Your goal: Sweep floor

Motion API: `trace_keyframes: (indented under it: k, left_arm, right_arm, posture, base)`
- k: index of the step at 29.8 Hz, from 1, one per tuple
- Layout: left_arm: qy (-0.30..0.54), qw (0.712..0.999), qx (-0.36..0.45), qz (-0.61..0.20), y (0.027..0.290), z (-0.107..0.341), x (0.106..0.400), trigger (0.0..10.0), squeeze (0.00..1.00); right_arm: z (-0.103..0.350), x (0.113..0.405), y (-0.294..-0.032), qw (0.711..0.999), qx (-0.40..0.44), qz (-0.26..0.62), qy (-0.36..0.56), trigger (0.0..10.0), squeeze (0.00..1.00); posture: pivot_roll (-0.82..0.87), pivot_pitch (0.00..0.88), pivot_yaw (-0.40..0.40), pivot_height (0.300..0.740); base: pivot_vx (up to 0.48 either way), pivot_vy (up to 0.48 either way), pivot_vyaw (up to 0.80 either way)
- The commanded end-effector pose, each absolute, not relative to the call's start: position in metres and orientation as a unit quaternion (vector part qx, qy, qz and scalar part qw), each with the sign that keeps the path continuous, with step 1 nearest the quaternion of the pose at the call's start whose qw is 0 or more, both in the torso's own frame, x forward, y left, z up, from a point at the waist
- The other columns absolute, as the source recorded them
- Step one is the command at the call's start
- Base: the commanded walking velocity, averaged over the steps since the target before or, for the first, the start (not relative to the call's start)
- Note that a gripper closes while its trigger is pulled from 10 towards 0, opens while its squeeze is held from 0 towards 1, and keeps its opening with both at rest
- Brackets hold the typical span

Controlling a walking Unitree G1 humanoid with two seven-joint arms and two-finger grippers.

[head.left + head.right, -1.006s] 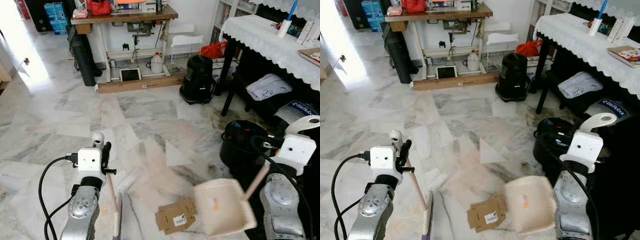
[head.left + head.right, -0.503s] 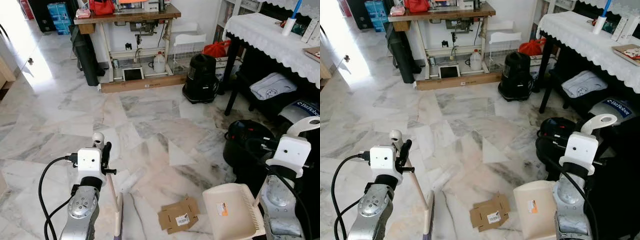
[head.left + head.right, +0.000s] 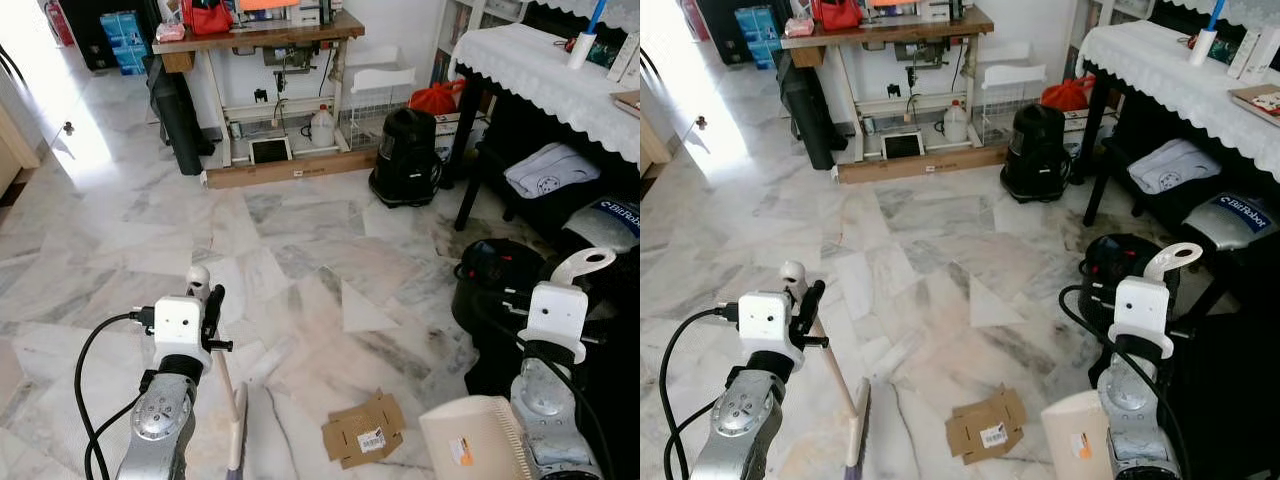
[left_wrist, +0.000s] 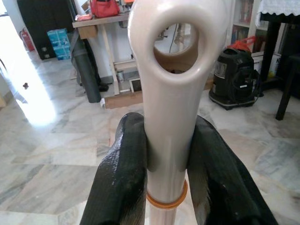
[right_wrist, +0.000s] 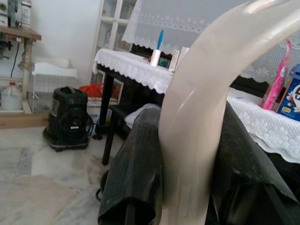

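Dustpan, cream plastic with a small orange sticker on its tray, hangs low at my right side; nothing lies in the tray that I can make out. My right gripper is clamped on its curved cream handle, one black finger pressed to each side. My left gripper is closed around the cream broom handle just below its hanging loop, both fingers touching the shaft above an orange ring. From the head views the handle slants down from my left gripper to the flat broom head, which rests on the white marble floor. A flattened brown cardboard scrap with a barcode label lies on the floor between the broom head and the dustpan, apart from both. Farther off, a black round vacuum canister stands by a table covered in white lace cloth, and a wooden workbench stands against the far wall.
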State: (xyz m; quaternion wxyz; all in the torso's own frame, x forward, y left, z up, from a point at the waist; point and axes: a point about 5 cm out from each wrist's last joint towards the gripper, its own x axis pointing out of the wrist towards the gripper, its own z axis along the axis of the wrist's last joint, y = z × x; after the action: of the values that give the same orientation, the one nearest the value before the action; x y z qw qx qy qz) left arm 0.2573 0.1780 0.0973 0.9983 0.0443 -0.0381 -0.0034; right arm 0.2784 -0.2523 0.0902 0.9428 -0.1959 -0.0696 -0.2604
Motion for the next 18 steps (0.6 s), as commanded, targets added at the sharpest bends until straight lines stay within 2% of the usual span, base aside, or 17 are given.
trace_keyframes:
  k: [1, 11, 18]
  left_arm:
    - [-0.062, 0.997, 0.049, -0.004, 0.181, 0.110, 0.257, 10.0, 0.00]
    - [-0.057, 0.997, 0.050, -0.028, 0.178, 0.114, 0.253, 10.0, 0.00]
    - [-0.057, 0.995, 0.027, -0.076, 0.164, 0.124, 0.260, 10.0, 0.00]
  right_arm:
    - [0.101, 0.285, -0.253, 0.938, -0.221, -0.249, -0.097, 10.0, 0.00]
    - [0.083, 0.295, -0.252, 0.942, -0.216, -0.249, -0.067, 10.0, 0.00]
    - [0.076, 0.299, -0.247, 0.949, -0.195, -0.242, -0.056, 10.0, 0.00]
  posture:
    - [0.03, 0.000, 0.042, 0.740]
    - [0.06, 0.000, 0.059, 0.740]
    - [0.07, 0.000, 0.072, 0.740]
  base:
    - [0.000, 0.000, 0.00]
    - [0.000, 0.000, 0.00]
    - [0.000, 0.000, 0.00]
